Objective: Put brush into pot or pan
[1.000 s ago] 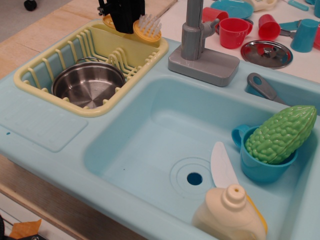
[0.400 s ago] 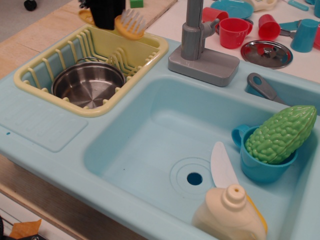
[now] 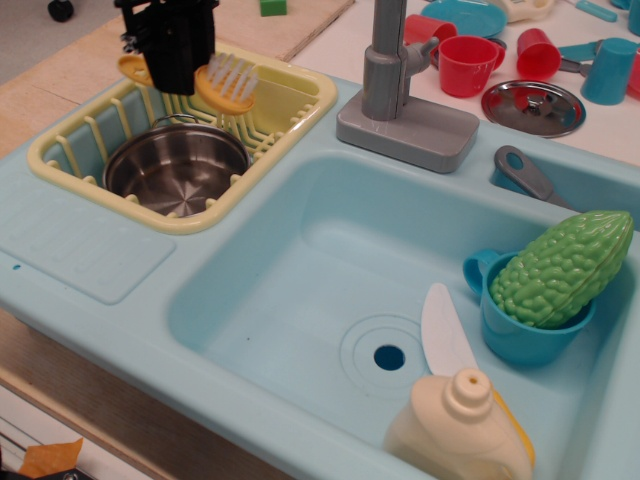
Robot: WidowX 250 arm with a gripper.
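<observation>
Gripper [image 3: 176, 62] pinching brush [image 3: 222, 84] mid-handle above rack's back edge; best carry it forward over pot [image 3: 176, 168] centre, lower, then release so bristles clear the rim.

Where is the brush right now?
The brush is at upper left, held by the pincer above the yellow dish rack, just behind the steel pot.

Blk boxy gripper [image 3: 172, 50], ribbed housing
</observation>
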